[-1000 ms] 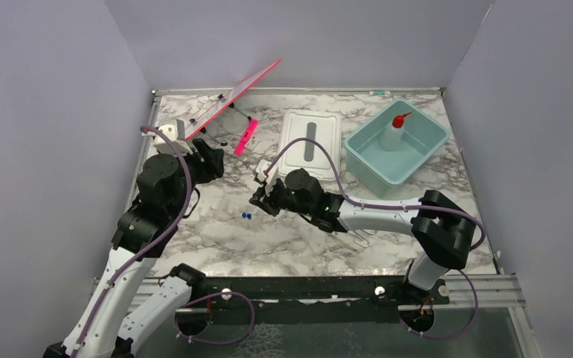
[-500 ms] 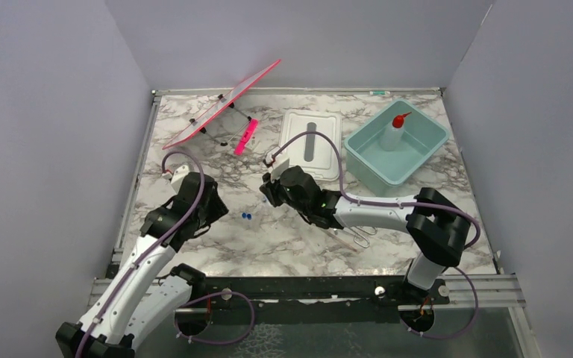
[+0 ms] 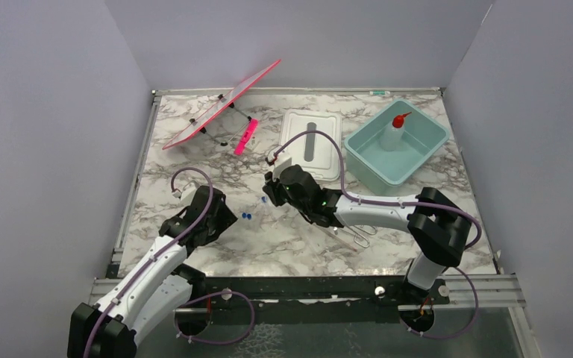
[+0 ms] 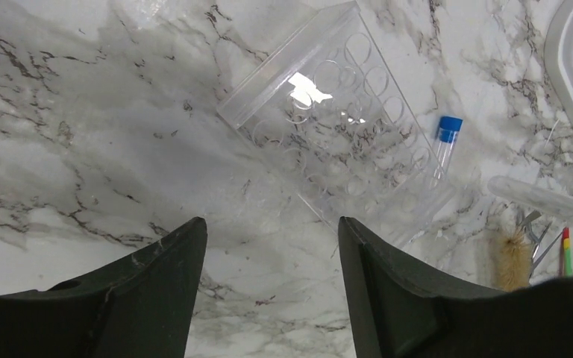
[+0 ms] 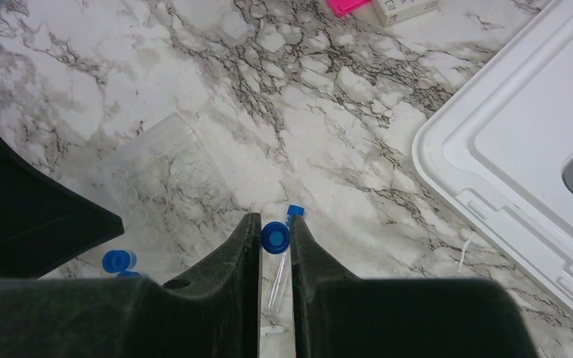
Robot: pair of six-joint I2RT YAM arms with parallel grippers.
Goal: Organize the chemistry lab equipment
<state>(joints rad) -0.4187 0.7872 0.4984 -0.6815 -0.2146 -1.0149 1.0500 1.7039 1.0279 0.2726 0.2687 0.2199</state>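
The left gripper has swung back from the far corner and now hangs, fingers apart, over the clear tube rack. The right gripper pinches a blue-capped tube, ready for the rack

White lid cut off at frame edge, brush partly hidden behind gripper

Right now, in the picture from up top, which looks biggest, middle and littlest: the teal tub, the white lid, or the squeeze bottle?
1. and 2. Teal tub and white lid: the tub looks clearly bigger, the lid is the middle one.
3. Squeeze bottle: clearly smallest, standing inside the tub.
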